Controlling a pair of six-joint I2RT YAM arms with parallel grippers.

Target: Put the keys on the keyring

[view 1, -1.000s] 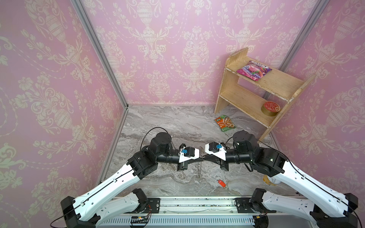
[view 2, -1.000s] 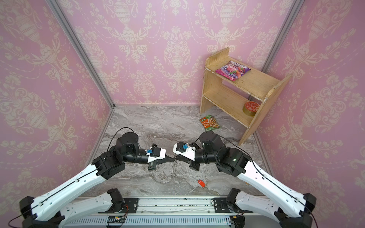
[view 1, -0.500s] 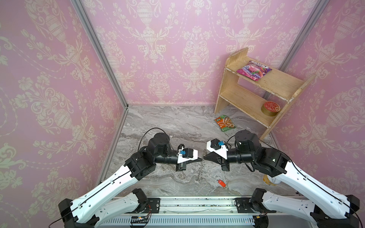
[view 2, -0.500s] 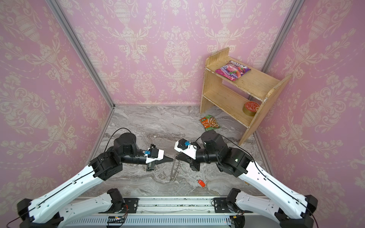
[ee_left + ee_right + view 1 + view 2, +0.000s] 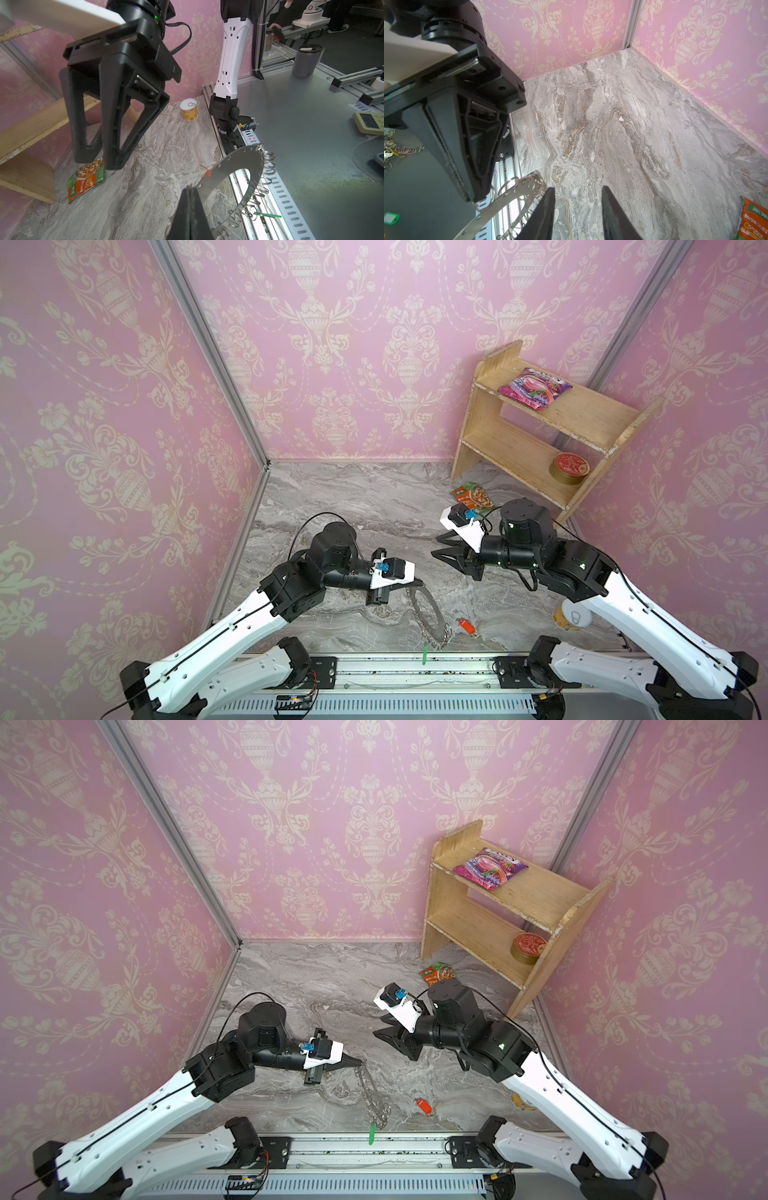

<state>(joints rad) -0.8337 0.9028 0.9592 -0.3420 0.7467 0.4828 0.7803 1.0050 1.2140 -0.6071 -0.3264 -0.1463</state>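
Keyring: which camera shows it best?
Left wrist: the keyring faces the camera, central hole and wire loops clear. In both top views it looks small, nearly edge-on; the right wrist catches only a cropped arc.

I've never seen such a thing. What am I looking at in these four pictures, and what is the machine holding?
Two robot arms work over a marble table. Two pictures look down from overhead; two come from cameras on the arms' wrists. Each arm ends in a pinching tool. The left tool is shut on a flat metal keyring, held up on edge; a green-tagged key seems to dangle from it. The right tool is open and empty. On the table are a red-tagged key, an orange-green packet and a can; a wooden shelf stands in the corner.
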